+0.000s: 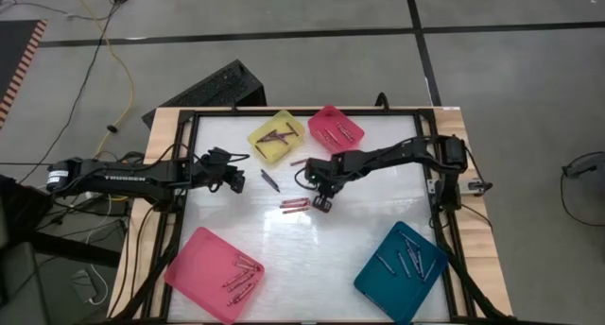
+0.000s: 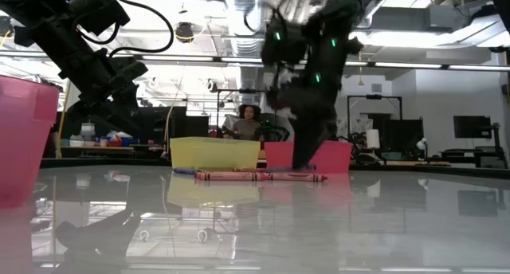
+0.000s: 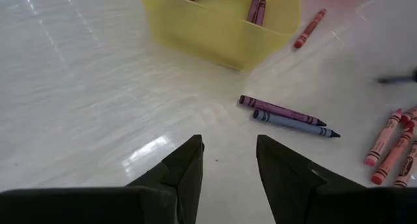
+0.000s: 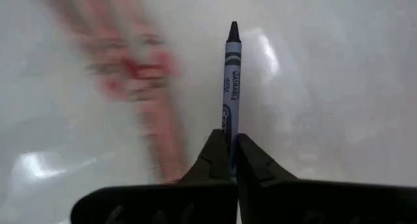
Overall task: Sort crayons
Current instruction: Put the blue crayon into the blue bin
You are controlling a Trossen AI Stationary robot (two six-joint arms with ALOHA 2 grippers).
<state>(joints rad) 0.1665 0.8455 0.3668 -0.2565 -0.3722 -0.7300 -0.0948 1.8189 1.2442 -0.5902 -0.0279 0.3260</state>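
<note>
We see the right gripper (image 4: 230, 160) pinched on a blue-grey crayon (image 4: 232, 87) by its butt end, low over mid-table beside the red crayons (image 1: 294, 206). So short a hold could let it pivot or slip out in transit. Left gripper (image 3: 229, 168) waits, fingers apart and empty, near the yellow tray (image 3: 215, 35).
</note>
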